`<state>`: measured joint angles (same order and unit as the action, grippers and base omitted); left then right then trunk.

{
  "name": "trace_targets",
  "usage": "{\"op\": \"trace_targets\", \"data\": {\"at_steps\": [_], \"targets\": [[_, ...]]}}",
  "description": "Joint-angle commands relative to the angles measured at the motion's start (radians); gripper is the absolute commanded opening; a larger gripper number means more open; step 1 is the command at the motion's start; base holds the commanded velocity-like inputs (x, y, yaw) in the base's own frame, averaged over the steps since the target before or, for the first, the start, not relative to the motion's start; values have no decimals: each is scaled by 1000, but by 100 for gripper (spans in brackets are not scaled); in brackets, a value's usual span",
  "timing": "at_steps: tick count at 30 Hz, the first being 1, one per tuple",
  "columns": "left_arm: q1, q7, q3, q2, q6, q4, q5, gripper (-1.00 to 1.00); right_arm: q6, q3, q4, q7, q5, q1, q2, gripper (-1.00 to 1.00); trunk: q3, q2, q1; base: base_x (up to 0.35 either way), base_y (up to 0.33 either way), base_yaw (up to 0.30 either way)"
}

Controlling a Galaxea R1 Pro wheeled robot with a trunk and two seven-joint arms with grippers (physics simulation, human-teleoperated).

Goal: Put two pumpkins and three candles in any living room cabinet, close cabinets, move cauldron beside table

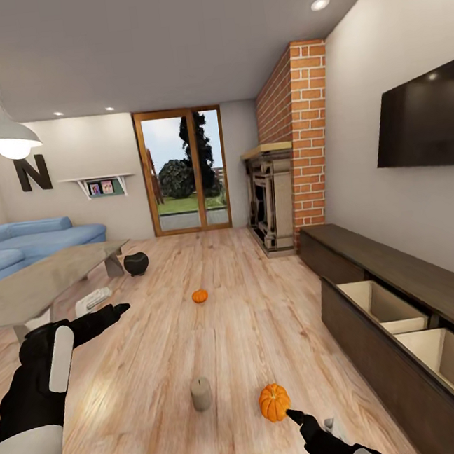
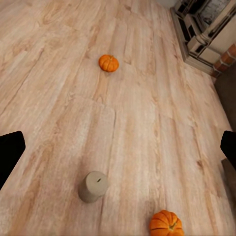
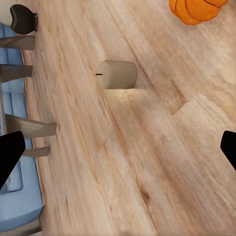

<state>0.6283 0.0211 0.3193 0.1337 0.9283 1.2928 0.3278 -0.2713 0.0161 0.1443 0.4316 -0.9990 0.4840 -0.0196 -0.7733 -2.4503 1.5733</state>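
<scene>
Living-room floor layout, head view.

Lying on the floor (image 1: 217, 327): nearer pumpkin (image 1: 274, 401) just right of a standing candle (image 1: 201, 393); farther pumpkin (image 1: 199, 296) beyond both, mid-floor. Along the right wall, a long cabinet (image 1: 382, 350) with two drawers pulled out, under the TV (image 1: 423, 120); fireplace (image 1: 274, 204) past its far end. At left, a table (image 1: 43, 280) before the sofa (image 1: 24, 243), cauldron (image 1: 136, 263) on the floor beside the table's far end.

My right pincer (image 1: 299, 416) hangs low over the wood floor (image 1: 165, 361), its dark tip just beside a pumpkin (image 1: 274, 401). A candle (image 1: 201, 393) stands upright a little to its left. A second pumpkin (image 1: 199, 296) lies well ahead. To its right, the cabinet (image 1: 380, 336) has two drawers pulled open.
</scene>
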Motion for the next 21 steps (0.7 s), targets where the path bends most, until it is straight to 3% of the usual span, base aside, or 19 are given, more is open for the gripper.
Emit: {"op": "trace_targets", "data": {"at_steps": [1, 7, 12, 21], "targets": [[1, 3, 1, 0, 5, 1, 0, 100, -5, 0, 0, 1, -8, 1, 1, 100, -4, -8, 4, 0, 0, 0], [1, 4, 1, -1, 4, 1, 0, 100, -6, -3, 3, -17, -8, 9, 2, 100, -23, -50, 27, 0, 0, 0], [2, 4, 1, -2, 4, 1, 0, 100, -6, -5, 3, -72, -10, 42, 3, 100, -43, -51, 29, 0, 0, 0], [2, 5, 1, -3, 4, 2, 0, 100, 4, -6, 3, -83, -10, 49, 3, 100, -77, -53, 33, 0, 0, 0]]}}
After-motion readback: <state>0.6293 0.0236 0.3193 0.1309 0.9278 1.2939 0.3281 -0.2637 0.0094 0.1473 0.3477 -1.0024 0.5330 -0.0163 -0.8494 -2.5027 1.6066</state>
